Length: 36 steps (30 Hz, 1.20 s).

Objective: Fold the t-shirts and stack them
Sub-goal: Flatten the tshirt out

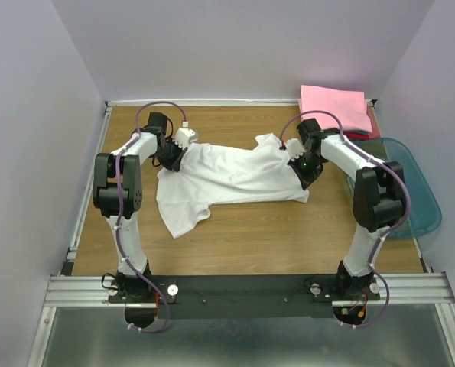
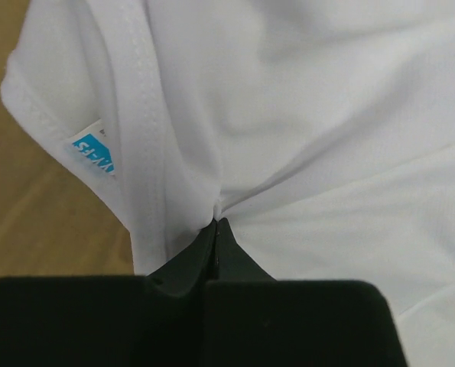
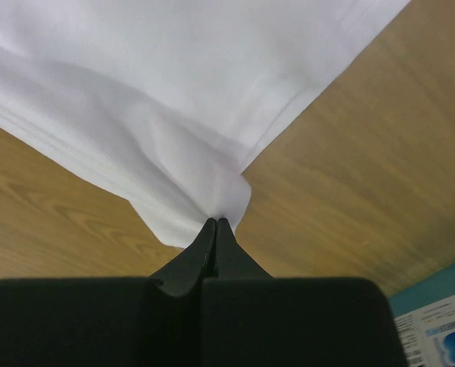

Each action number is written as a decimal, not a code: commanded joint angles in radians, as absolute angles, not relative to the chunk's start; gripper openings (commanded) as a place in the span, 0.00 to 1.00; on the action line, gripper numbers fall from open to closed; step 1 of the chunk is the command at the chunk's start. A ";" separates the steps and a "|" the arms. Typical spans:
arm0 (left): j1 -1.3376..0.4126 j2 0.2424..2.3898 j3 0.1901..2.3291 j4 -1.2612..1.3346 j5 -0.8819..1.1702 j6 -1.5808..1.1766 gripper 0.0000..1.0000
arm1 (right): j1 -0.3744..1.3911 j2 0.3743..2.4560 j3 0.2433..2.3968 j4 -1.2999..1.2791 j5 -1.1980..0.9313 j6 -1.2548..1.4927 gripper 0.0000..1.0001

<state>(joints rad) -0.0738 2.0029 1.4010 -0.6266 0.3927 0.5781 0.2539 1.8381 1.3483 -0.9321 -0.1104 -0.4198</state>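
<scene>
A white t-shirt (image 1: 227,177) lies spread across the middle of the wooden table (image 1: 250,245), one sleeve hanging toward the front left. My left gripper (image 1: 172,159) is shut on the shirt's left end; in the left wrist view the jaws (image 2: 216,222) pinch white cloth beside a blue label (image 2: 93,153). My right gripper (image 1: 303,170) is shut on the shirt's right end; in the right wrist view the jaws (image 3: 216,222) pinch a corner of the cloth (image 3: 181,138) just above the wood. A folded pink t-shirt (image 1: 336,107) lies at the back right.
A teal plastic bin (image 1: 418,195) stands at the table's right edge, beside the right arm. Grey walls close in the back and both sides. A metal rail (image 1: 250,289) runs along the near edge.
</scene>
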 commanded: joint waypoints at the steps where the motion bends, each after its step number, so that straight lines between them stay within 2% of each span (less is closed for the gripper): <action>1: -0.060 2.157 1.463 -0.660 0.302 0.557 0.00 | 0.249 1.913 1.486 -0.884 -0.075 -0.414 0.01; 3: -0.058 2.113 1.462 -0.663 0.298 0.592 0.00 | 0.249 1.921 1.520 -0.891 -0.093 -0.407 0.00; 5: -0.048 2.040 1.471 -0.710 0.340 0.671 0.13 | 0.249 1.905 1.532 -0.922 -0.139 -0.408 0.01; 6: -0.043 1.979 1.471 -0.776 0.369 0.707 0.26 | 0.250 1.899 1.514 -0.936 -0.168 -0.402 0.00; 7: -0.038 1.944 1.463 -0.814 0.399 0.754 0.32 | 0.250 1.888 1.502 -0.946 -0.182 -0.402 0.01; 10: -0.040 1.785 1.352 -0.951 0.462 0.966 0.47 | 0.255 1.846 1.430 -0.962 -0.221 -0.385 0.01; 12: -0.044 1.680 1.295 -0.997 0.463 1.047 0.51 | 0.256 1.824 1.395 -0.962 -0.230 -0.380 0.01; 19: -0.106 1.494 1.022 -1.048 0.353 1.187 0.52 | 0.262 1.763 1.281 -0.962 -0.244 -0.400 0.01; 24: -0.257 1.430 0.846 -0.954 0.290 1.157 0.53 | 0.262 1.758 1.233 -0.950 -0.230 -0.417 0.01; 29: -0.336 1.448 0.811 -0.919 0.281 1.127 0.53 | 0.262 1.769 1.213 -0.936 -0.219 -0.420 0.01; 33: -0.382 1.459 0.808 -0.939 0.264 1.134 0.53 | 0.262 1.781 1.200 -0.925 -0.218 -0.420 0.09; 36: -0.406 1.462 0.779 -0.916 0.235 1.131 0.53 | 0.264 1.776 1.193 -0.925 -0.218 -0.422 0.20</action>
<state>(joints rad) -0.3809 1.4616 0.8059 -0.9371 0.2829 1.1294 0.2562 1.7836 1.2121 -0.9356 -0.2146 -0.4160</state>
